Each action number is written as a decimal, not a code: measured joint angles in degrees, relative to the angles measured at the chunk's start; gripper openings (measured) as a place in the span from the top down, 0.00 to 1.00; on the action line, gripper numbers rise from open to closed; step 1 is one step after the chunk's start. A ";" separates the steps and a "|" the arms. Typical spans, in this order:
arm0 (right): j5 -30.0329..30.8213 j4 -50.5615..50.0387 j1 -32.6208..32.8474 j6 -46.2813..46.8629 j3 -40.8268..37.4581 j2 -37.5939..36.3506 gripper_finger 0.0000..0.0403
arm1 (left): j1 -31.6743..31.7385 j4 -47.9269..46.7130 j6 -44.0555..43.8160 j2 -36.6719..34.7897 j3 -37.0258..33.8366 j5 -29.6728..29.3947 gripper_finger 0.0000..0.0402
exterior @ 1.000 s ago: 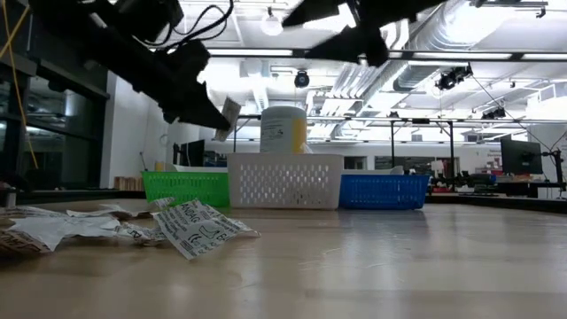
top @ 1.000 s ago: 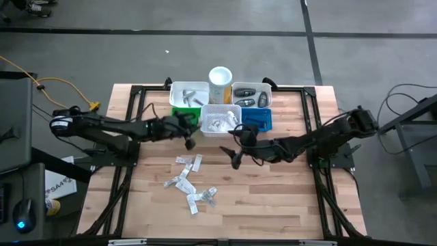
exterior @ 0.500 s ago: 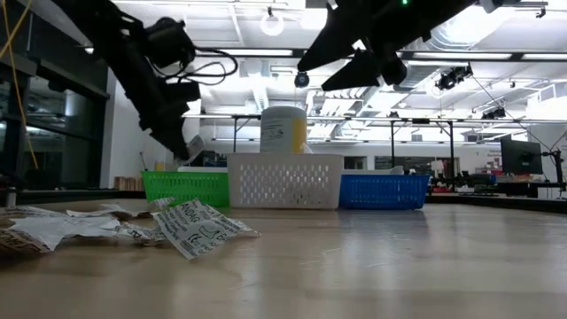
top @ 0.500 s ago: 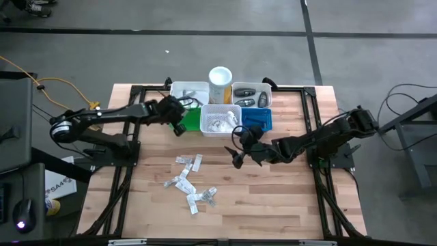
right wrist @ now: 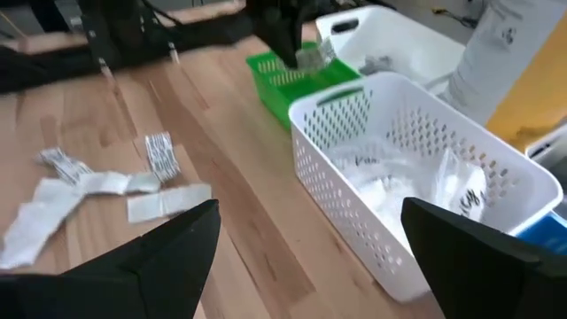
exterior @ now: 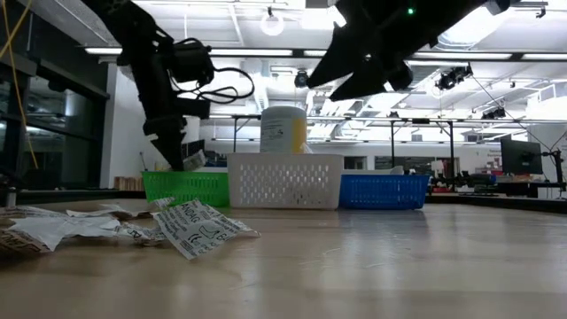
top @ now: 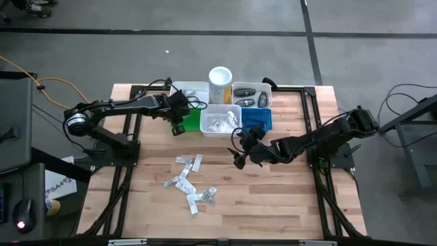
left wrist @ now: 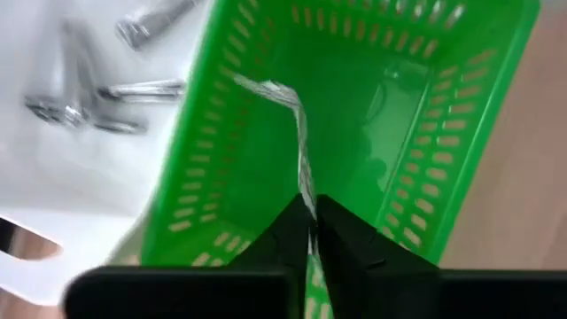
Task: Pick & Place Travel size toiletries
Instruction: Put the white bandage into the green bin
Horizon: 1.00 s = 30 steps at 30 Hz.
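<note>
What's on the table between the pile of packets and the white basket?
Nothing: in the high view, only bare wood lies between the pile of packets and the white basket. The right gripper hangs over that stretch.

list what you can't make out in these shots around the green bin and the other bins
- Green bin floor: in the high view the left gripper covers it.
- Packet print: edge-on in the left wrist view; tiny in the low view.
- Blue bin contents: hidden by its wall in the low view.
</note>
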 joint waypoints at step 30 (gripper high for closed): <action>-37.94 44.70 -13.53 -11.24 -44.19 -36.25 0.14 | -4.26 7.65 -5.03 -14.58 0.27 0.14 0.54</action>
